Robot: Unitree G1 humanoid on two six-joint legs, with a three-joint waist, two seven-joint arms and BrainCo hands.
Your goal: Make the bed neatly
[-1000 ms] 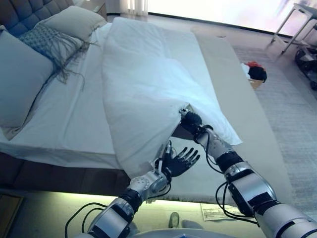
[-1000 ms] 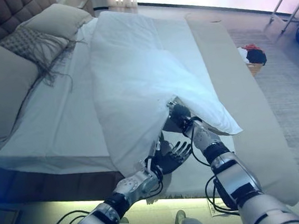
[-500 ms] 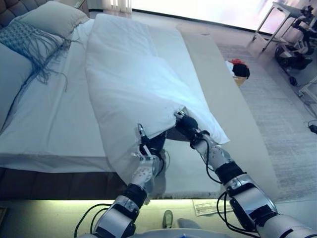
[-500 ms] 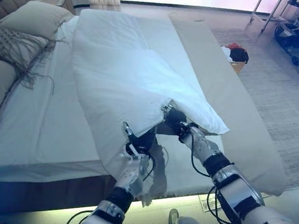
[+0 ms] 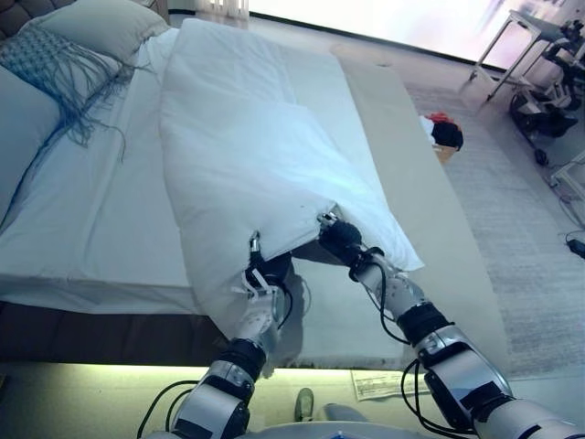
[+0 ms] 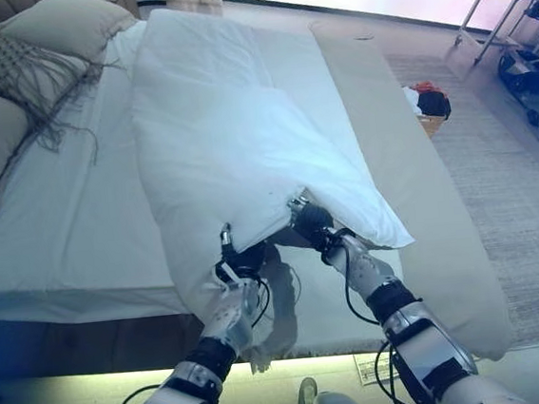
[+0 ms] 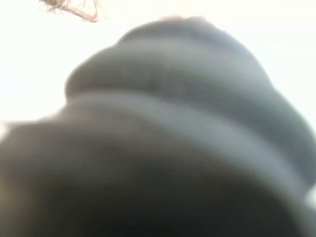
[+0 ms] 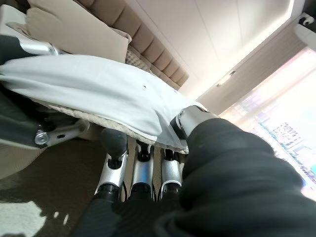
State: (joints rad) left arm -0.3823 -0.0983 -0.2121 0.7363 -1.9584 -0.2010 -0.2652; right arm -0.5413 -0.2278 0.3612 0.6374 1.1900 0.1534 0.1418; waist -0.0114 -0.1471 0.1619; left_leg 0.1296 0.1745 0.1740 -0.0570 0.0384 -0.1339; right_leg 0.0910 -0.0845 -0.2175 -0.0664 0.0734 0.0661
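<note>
A white duvet lies folded in a long strip down the middle of the bed's white sheet. Its near corner hangs over the bed's side. My right hand is shut on the duvet's near edge; in the right wrist view my fingers curl under the cloth and my thumb lies on top. My left hand is close beside it on the left, at the same edge, with one finger over the cloth and the rest under it. The left wrist view shows only its dark cover.
Pillows and a fringed grey-blue throw lie at the head. A beige runner covers the bed's foot end. On the rug beyond stand a basket of clothes and a table's legs. A paper lies on the floor.
My left hand, open in the air below the duvet a second ago, has moved to the duvet's edge and is closing on it beside the right hand. The camera has shifted.
</note>
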